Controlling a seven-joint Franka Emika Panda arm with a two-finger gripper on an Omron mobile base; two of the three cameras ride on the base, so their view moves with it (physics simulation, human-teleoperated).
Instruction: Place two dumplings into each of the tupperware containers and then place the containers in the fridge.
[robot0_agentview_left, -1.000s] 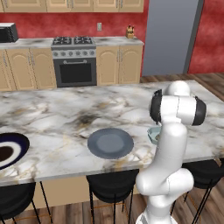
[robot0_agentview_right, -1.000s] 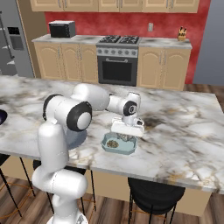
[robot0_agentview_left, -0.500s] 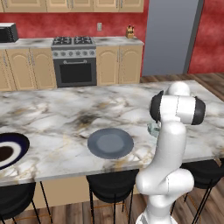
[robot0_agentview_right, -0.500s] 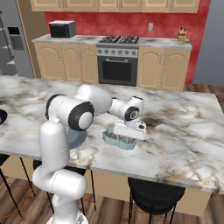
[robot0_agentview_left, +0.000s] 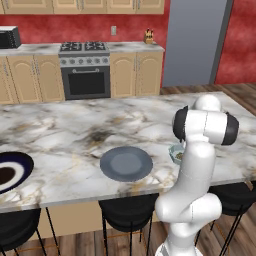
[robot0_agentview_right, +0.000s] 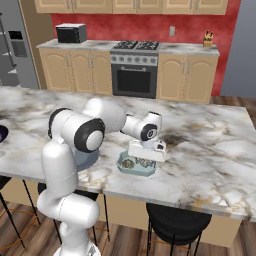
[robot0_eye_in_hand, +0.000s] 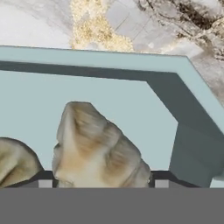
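Tool (robot0_agentview_right: 145, 161) hanging w/ jaws spread just over pale blue tupperware container (robot0_agentview_right: 123, 167) on marble bench (robot0_agentview_right: 210, 150), two dumplings (robot0_eye_in_hand: 98, 151) lying inside, none gripped.

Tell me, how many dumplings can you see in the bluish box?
2. One big dumpling sits mid-box above the pincer, another dumpling lies beside it. The bluish box may hide more.

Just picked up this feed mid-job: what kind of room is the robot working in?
A home kitchen, rendered: a steel oven with gas burners between wooden cabinets, a microwave on the back counter, and a marble island with stools.
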